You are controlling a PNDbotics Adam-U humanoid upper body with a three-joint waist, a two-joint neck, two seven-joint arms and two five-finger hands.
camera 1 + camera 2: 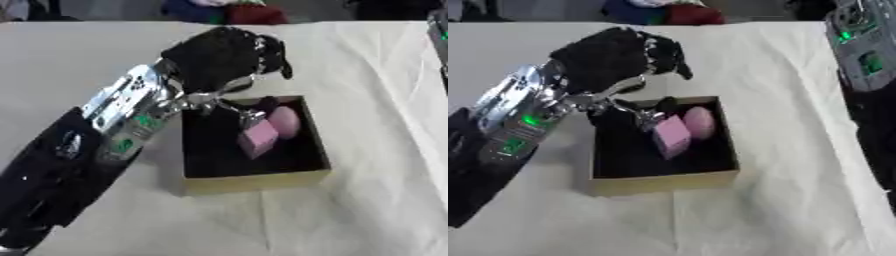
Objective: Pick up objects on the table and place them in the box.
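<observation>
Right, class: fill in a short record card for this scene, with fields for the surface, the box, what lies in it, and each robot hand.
surface: table under a cream cloth
box: open and rectangular, black inside with tan walls
contents: pink block and pink egg-shaped thing side by side; a dark thing behind them, unclear
left hand: black, over the box's far left corner, fingers curled
right hand: not visible; only its arm at the right edge

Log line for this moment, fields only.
left hand: above box's far-left edge, fingers curled, empty | right hand: not in view | box: holds pink block, pink egg shape
</observation>
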